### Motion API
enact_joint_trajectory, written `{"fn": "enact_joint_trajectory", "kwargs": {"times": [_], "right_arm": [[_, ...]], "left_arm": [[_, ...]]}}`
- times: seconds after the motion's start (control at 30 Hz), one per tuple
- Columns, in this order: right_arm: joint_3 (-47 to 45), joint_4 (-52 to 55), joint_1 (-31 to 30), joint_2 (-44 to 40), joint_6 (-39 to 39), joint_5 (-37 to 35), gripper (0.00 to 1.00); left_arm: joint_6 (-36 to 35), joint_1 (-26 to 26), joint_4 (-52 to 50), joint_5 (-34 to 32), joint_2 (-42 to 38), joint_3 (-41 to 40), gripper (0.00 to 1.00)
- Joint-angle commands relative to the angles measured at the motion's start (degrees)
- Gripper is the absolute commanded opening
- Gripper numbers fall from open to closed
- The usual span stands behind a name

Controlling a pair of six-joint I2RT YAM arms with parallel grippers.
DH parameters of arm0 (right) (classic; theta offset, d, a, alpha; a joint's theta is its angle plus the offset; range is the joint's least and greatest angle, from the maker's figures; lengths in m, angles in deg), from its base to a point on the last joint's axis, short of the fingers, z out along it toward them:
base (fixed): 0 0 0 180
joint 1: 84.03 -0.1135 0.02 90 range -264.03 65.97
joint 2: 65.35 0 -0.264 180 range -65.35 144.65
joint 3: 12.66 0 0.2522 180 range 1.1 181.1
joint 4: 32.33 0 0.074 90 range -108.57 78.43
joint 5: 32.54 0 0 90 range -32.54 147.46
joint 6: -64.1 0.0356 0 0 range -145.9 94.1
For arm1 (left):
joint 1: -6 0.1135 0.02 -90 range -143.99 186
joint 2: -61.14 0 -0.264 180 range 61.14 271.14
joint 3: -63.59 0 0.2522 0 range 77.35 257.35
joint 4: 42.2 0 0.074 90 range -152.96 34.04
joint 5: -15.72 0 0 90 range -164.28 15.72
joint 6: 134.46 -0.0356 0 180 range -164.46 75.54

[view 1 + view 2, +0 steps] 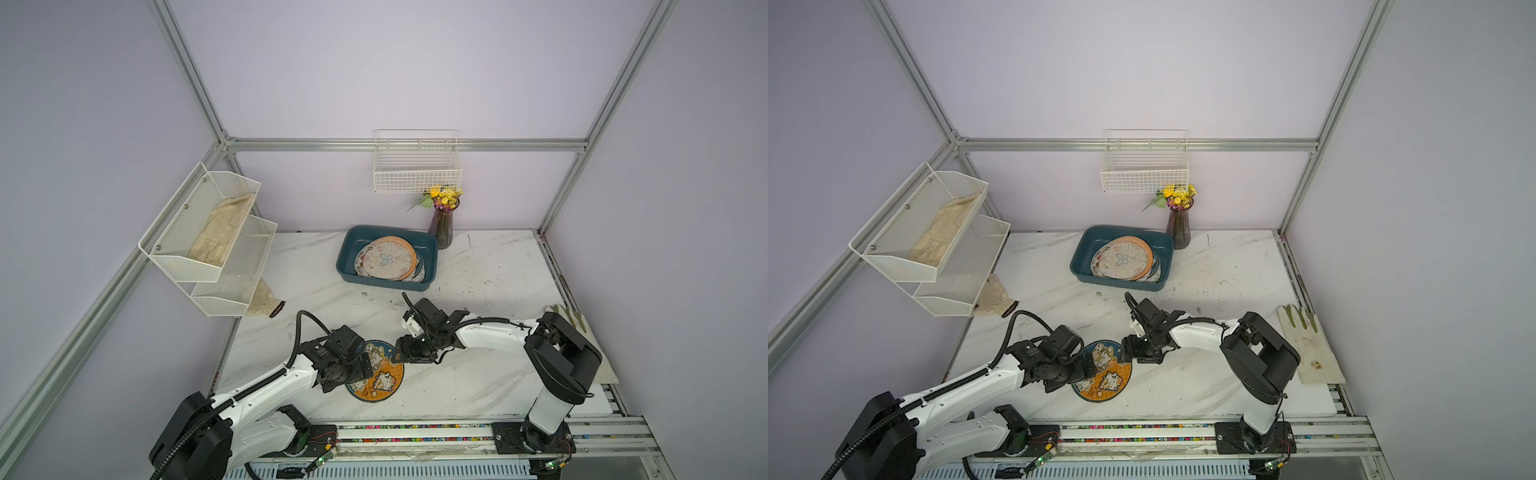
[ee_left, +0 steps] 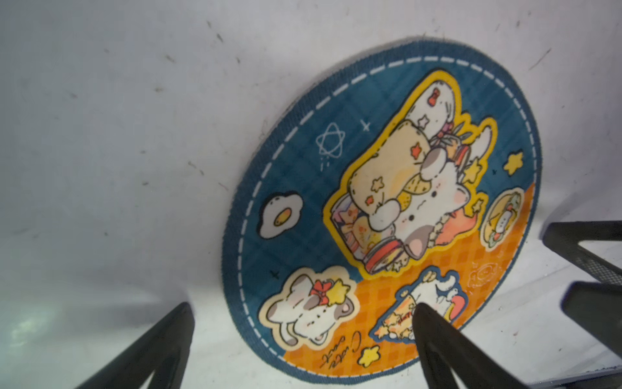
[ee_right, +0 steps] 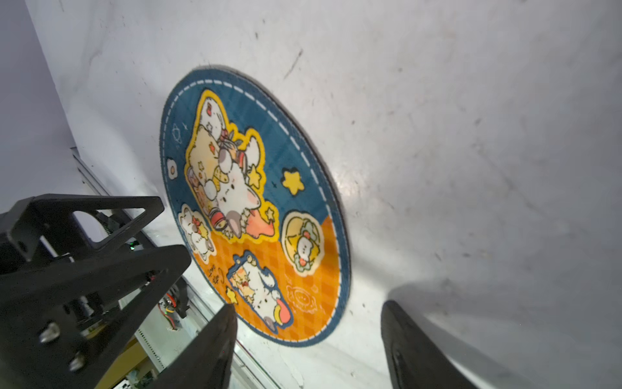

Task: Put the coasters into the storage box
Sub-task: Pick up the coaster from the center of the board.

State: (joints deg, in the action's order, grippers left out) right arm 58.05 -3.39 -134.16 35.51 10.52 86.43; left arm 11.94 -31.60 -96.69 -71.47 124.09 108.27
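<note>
Your loose coaster (image 1: 384, 376) (image 2: 387, 208), the blue-and-orange one with the cartoon cats, lies flat on the marble table (image 1: 478, 270) near the front edge, right between the two arms. In both top views the left gripper (image 2: 303, 310) covers its left part, so you only get the full print from the wrist cameras. The little line of lettering on the orange half is upside down and I can't read it properly.

The left gripper's jaws are spread wide with nothing clamped. One finger (image 2: 437, 340) sits over the orange part, the other is off the rim over bare table. Whether that tip actually touches the mat, can't tell. The right gripper (image 3: 308, 306) is at the coaster's opposite edge, jaws apart too and holding nothing, with the coaster's rim between them. Its fingers run out of frame.

The other coasters (image 1: 386, 259) are piled in the teal storage box (image 1: 357, 241) at the back middle of the table. The top one is cream with a butterfly and an orange one pokes out behind it. The lower ones are just slivers, so you can't count them. A vase (image 1: 444, 226) of yellow flowers stands just beside the box. In a top view the right arm hides most of a glove (image 1: 577, 320) at the table's right edge.
</note>
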Motion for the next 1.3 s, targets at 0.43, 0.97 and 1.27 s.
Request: {"fn": "enact_joint_trajectory", "kwargs": {"times": [0.43, 0.97, 1.27], "right_arm": [[2.2, -1.5, -2.7, 4.9, 1.9, -3.2, 0.66], [2.1, -1.9, -2.6, 5.3, 1.5, -1.7, 0.66], [1.2, -2.8, -1.5, 2.2, 2.3, -2.3, 0.69]], "left_arm": [[-0.3, -0.5, 5.1, 3.0, 1.0, -2.3, 0.92], [-0.5, -0.4, 5.0, 1.6, 1.2, -1.0, 0.35], [-2.0, -0.4, 2.0, -0.1, 1.5, 4.2, 0.00]]}}
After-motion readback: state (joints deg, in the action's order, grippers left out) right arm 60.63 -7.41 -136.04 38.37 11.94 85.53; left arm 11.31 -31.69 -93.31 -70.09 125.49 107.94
